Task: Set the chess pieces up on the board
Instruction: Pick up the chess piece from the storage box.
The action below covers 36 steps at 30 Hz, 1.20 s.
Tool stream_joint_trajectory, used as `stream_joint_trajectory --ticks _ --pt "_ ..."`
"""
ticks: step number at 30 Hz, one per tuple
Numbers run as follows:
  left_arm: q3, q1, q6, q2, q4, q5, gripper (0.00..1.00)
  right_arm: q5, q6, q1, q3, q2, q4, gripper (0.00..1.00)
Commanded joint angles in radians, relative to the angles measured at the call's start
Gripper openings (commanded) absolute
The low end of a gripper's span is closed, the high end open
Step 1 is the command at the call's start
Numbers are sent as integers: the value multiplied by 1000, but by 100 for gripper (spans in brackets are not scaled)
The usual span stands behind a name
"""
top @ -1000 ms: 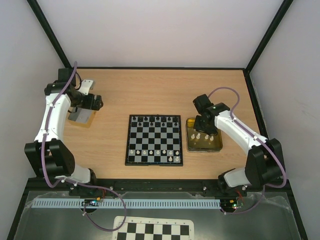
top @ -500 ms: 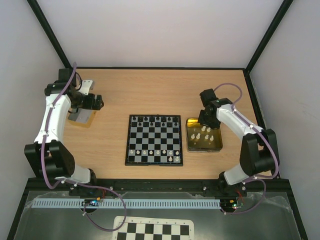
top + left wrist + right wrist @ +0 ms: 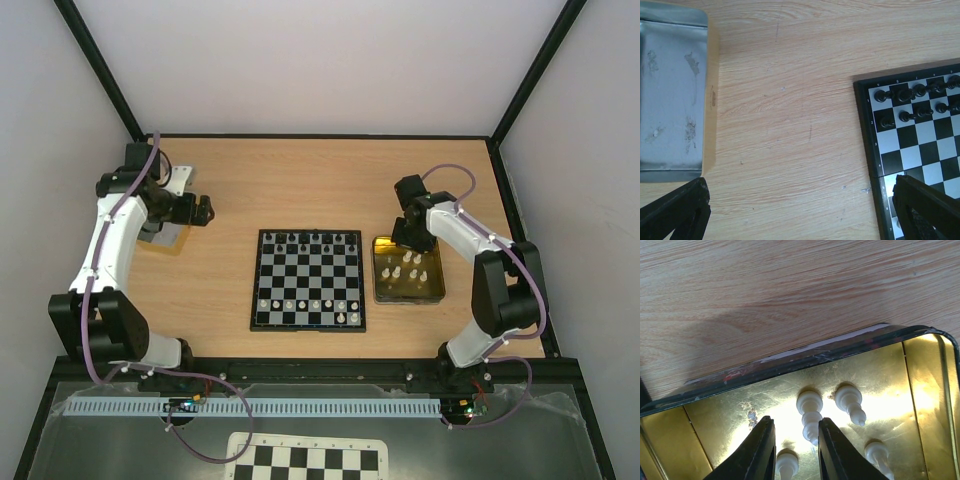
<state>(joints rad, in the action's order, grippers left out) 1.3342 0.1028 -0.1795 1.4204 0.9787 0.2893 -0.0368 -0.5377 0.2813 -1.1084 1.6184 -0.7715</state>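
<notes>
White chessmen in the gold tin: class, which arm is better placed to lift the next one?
Right. The right gripper hangs open over the gold tin, a white chessman between its jaws. The left gripper sits across the board, beside the grey tin.

The desk [image 3: 320, 180] is showing pale wood grain under a smooth, low-sheen finish. The board [image 3: 308, 280] is wearing a black frame, and its light squares are glinting silvery-grey. Right of the board, the gold tin tray [image 3: 705, 435] is shining like polished metal, throwing bright reflections around the smooth cream plastic chess pieces [image 3: 810, 412]. Left of the board, a grey metal tray [image 3: 670, 95] is looking dull, scuffed and scratched. The right claw [image 3: 796, 455] is showing smooth black fingers.
</notes>
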Motion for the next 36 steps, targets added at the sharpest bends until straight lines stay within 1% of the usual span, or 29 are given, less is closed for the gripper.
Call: stream_joint_trajectory --ticks 1,32,36 --pt "3 -9 11 -26 13 -5 99 5 12 -4 -13 12 17 23" --pt "21 -20 12 -9 19 -14 99 -5 4 -12 95 -13 72 24" --pt "18 -20 12 -11 18 -15 99 -8 4 -13 101 -8 82 22"
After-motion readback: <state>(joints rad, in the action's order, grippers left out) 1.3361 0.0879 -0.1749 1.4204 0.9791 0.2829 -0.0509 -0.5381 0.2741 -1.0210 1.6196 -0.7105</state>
